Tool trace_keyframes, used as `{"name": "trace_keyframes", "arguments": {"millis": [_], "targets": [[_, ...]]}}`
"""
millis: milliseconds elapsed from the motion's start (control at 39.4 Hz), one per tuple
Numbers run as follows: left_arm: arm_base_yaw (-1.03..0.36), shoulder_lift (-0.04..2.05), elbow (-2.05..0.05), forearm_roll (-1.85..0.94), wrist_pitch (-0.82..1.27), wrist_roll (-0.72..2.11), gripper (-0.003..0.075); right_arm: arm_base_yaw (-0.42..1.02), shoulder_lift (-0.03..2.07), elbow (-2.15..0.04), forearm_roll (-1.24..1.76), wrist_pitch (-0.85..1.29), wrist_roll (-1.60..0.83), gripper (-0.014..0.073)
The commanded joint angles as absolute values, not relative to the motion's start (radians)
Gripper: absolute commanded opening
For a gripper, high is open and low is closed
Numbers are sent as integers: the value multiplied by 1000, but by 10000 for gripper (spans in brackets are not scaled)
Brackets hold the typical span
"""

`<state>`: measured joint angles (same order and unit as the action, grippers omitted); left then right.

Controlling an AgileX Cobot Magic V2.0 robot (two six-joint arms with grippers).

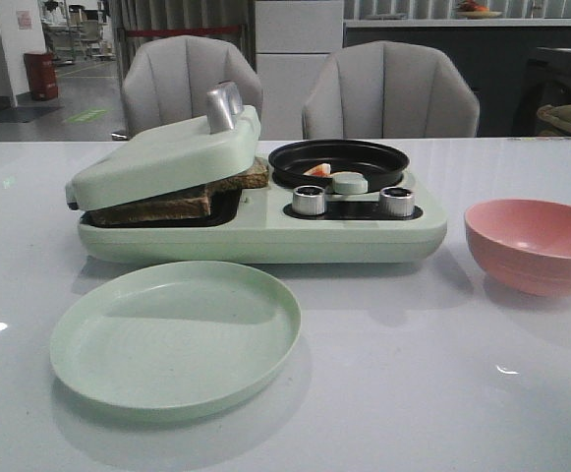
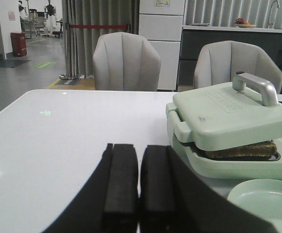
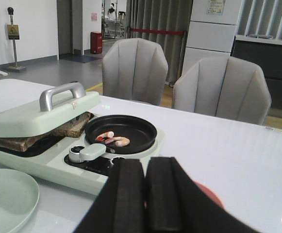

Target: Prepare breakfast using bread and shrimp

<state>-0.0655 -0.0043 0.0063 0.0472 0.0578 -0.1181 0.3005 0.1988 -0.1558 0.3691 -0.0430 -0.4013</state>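
Plate (image 1: 175,339): pale green, nearest the front camera, on the white table (image 1: 383,393).
Breakfast maker (image 1: 256,221): just behind the plate, lid (image 1: 162,157) tilted (propped on the food).
Bread (image 1: 182,197): sandwiched under that lid, crust poking out.
Shrimp (image 3: 114,140): in the black pan (image 3: 121,133) on the maker's right side.
Bowl (image 1: 533,244): pink, right of the maker.
Left gripper (image 2: 138,182): fingers pressed together, holding nothing.
Right gripper (image 3: 145,194): fingers together, holding nothing.

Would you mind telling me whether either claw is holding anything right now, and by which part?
Nothing is held: the left claw and the right claw are both shut and empty.
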Motion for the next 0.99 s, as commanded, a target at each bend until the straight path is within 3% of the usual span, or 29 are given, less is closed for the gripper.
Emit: {"name": "trace_keyframes", "arguments": {"millis": [0,127,330,558,964], "targets": [[-71,-23,26,45,-17,-129,113,288,189,-164,328,-142,-411,137],[-71,-23,26,45,-17,-129,113,221,158,-143,243,-148,-365,137],[-71,-23,26,45,-17,-129,113,84,68,-72,74,-149,-73,137],[-71,-23,26,45,-17,-129,114,81,-13,11,-53,-139,71,137],[-71,-20,26,45,-17,-129,114,81,-32,10,-52,-104,85,137]]}}
